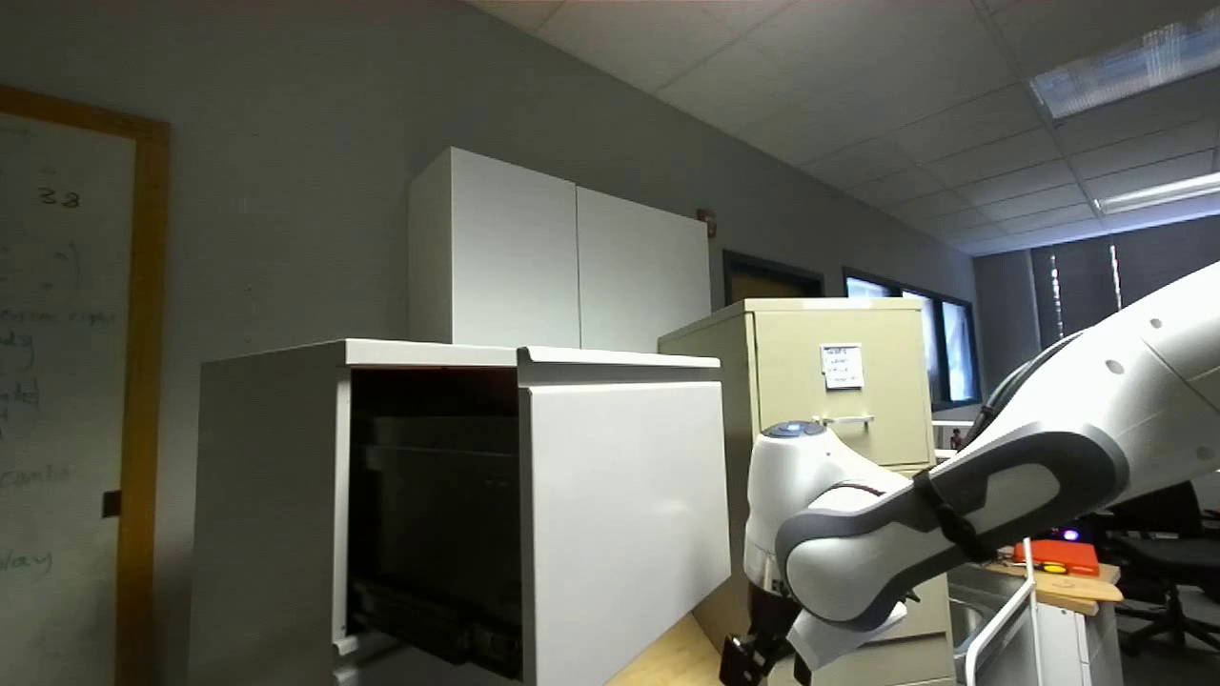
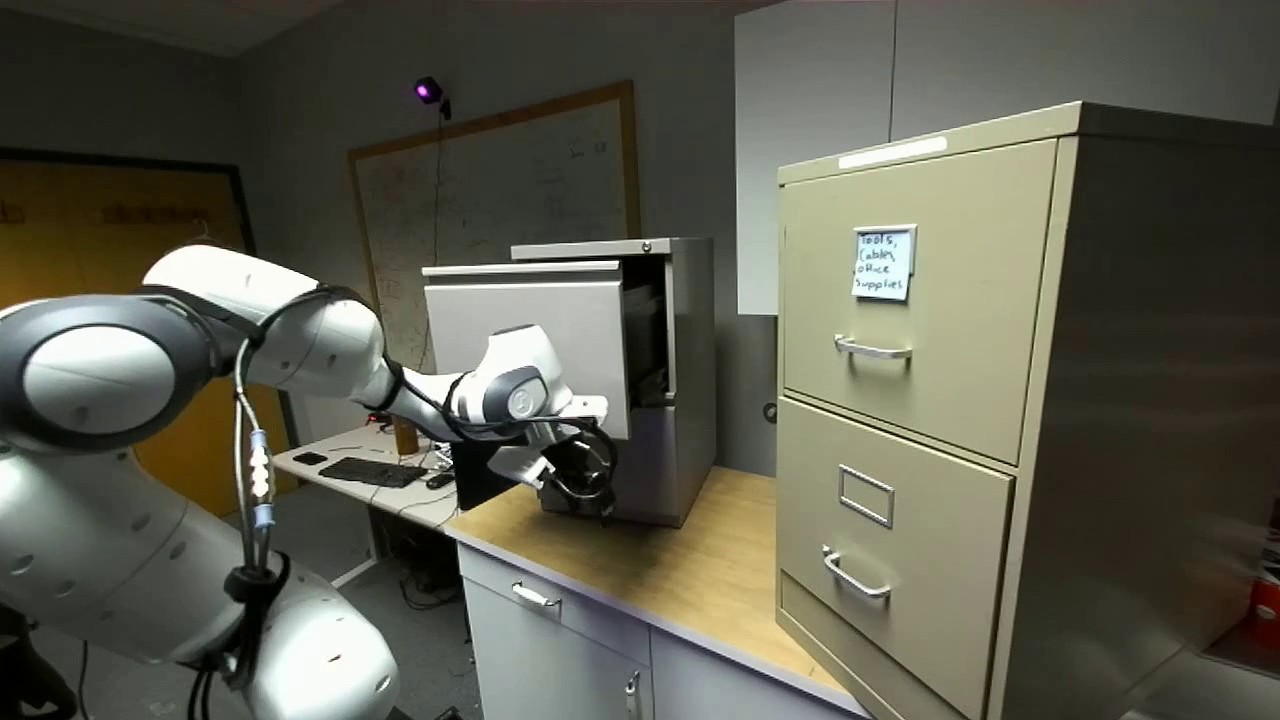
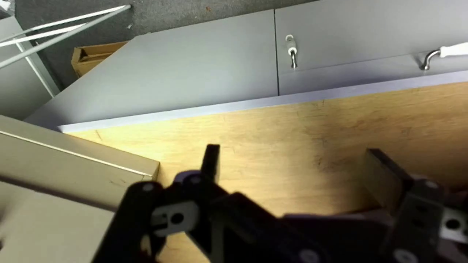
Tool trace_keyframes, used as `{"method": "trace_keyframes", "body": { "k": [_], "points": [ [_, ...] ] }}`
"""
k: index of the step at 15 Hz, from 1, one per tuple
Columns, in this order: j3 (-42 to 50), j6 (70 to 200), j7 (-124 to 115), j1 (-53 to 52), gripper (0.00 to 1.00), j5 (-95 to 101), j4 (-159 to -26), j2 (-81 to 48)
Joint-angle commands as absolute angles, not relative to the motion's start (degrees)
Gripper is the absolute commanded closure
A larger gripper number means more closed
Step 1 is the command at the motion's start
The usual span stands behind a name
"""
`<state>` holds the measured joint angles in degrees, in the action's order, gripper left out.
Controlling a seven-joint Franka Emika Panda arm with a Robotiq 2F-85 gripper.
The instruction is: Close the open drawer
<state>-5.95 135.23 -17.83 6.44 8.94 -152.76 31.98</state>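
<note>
While the pincer point(image 3: 295, 160) stands spread, the drawer point(image 1: 624, 505) juts out, plain white and handleless in front, dark inside.

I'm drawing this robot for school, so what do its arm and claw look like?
The arm is smooth, rounded and white, with grey bands, a white oval and a blue circle. Black straps hold thin cables, which have pale blue connectors. The claw is black and blocky, with two fingers and grey plates with round holes.
</note>
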Motion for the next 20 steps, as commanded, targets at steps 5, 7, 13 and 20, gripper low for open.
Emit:
{"method": "trace_keyframes", "body": {
  "k": [5, 7, 13, 20],
  "points": [
    [-5.6, 133.5, -16.6, 8.3, 0.00, 11.3, -152.8, 43.2],
    [-5.7, 133.5, -16.3, 8.5, 0.00, 11.6, -152.7, 45.4],
    [-6.6, 134.8, -15.1, 7.4, 0.46, 11.2, -151.5, 50.4],
    [-9.0, 141.2, -13.7, 5.4, 0.98, 11.1, -149.1, 53.0]
  ]
}}
